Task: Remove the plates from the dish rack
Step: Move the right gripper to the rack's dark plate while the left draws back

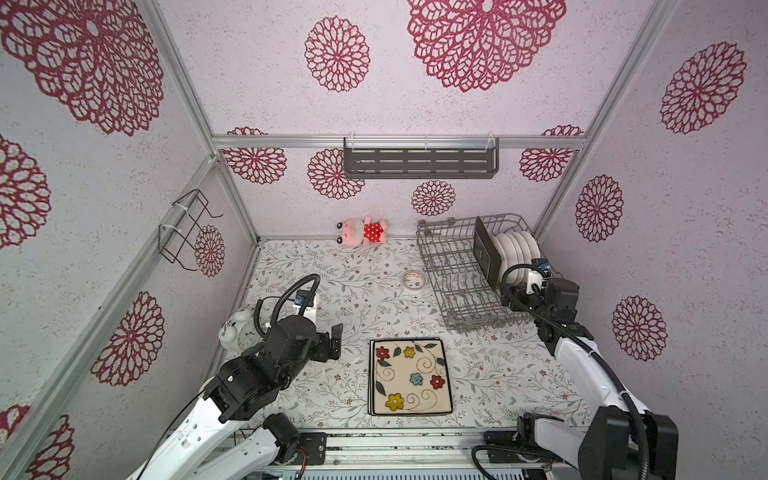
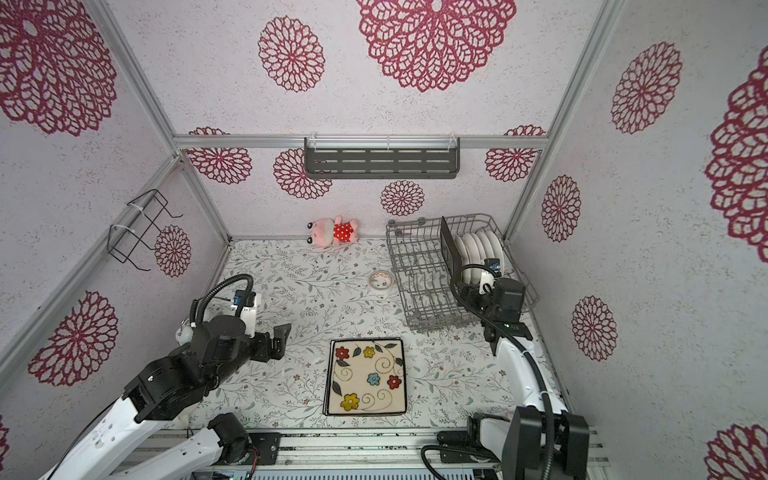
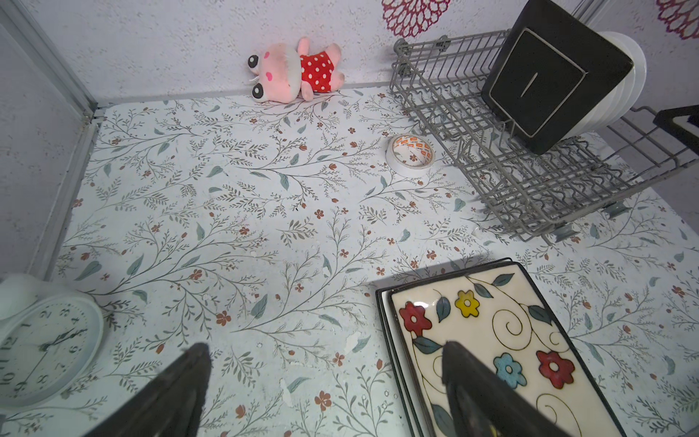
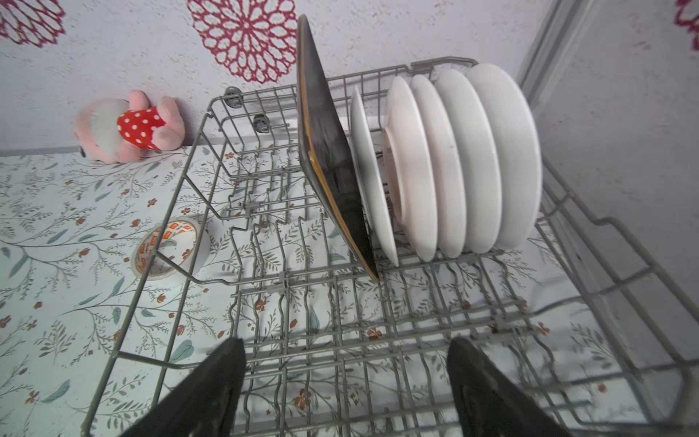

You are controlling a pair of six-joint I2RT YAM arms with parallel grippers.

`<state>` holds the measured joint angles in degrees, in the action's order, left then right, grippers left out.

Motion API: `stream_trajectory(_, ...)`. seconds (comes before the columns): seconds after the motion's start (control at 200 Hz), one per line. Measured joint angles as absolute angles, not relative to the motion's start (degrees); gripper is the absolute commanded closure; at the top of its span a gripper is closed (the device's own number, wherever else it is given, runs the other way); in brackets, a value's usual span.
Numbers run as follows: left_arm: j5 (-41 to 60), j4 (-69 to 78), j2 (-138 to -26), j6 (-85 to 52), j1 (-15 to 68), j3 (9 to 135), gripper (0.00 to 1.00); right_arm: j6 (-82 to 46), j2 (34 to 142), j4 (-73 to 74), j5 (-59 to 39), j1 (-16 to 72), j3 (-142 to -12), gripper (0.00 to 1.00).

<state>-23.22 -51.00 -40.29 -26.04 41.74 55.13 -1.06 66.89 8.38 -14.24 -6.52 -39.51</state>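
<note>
The grey wire dish rack (image 1: 432, 253) (image 2: 401, 257) stands at the back right of the table in both top views. A black square plate (image 4: 329, 151) (image 3: 548, 83) stands upright in it, with several round white plates (image 4: 454, 159) (image 1: 517, 249) behind it. A cream flowered square plate (image 1: 409, 376) (image 3: 491, 340) lies flat on the table, dark rims of other plates showing under it. My right gripper (image 4: 346, 348) is open over the rack's empty near rows, short of the black plate. My left gripper (image 1: 334, 340) (image 3: 325, 348) is open and empty, just left of the flowered plate.
A tape roll (image 1: 413, 280) (image 3: 410, 155) lies just left of the rack. A pink plush (image 1: 363, 230) rests against the back wall. A white alarm clock (image 1: 232, 332) (image 3: 41, 340) sits by the left wall, behind my left arm. A dark slotted shelf (image 1: 419, 162) hangs on the back wall.
</note>
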Motion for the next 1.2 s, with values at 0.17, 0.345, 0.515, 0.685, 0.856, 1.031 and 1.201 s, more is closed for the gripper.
stream_trajectory(0.17,-23.2,-52.0,-37.3,-25.9,41.4,55.1,0.03,-0.9,72.8,27.6,-18.7,-7.2,-32.2,0.19)
stream_trajectory(0.345,-23.4,-53.1,-35.5,-26.0,41.3,55.1,0.03,-0.4,82.0,44.0,-20.7,-7.4,-27.8,0.20)
stream_trajectory(0.515,-23.7,-54.3,-35.0,-25.9,41.3,55.1,0.03,0.5,87.9,53.9,-21.3,-7.5,-27.9,0.21)
stream_trajectory(0.685,-24.0,-54.8,-35.4,-25.5,41.3,55.1,0.03,2.3,92.2,59.9,-22.3,-7.5,-29.4,0.22)
stream_trajectory(0.856,-24.6,-54.7,-36.4,-24.8,41.3,55.1,0.03,3.6,96.6,63.8,-23.8,-7.5,-31.7,0.27)
stream_trajectory(1.031,-24.8,-54.7,-37.5,-24.2,41.1,55.1,0.03,4.4,99.9,66.6,-25.6,-7.4,-33.8,0.32)
stream_trajectory(1.201,-24.8,-54.5,-38.7,-23.7,40.7,55.1,0.03,5.8,102.0,66.9,-26.7,-6.9,-36.4,0.36)
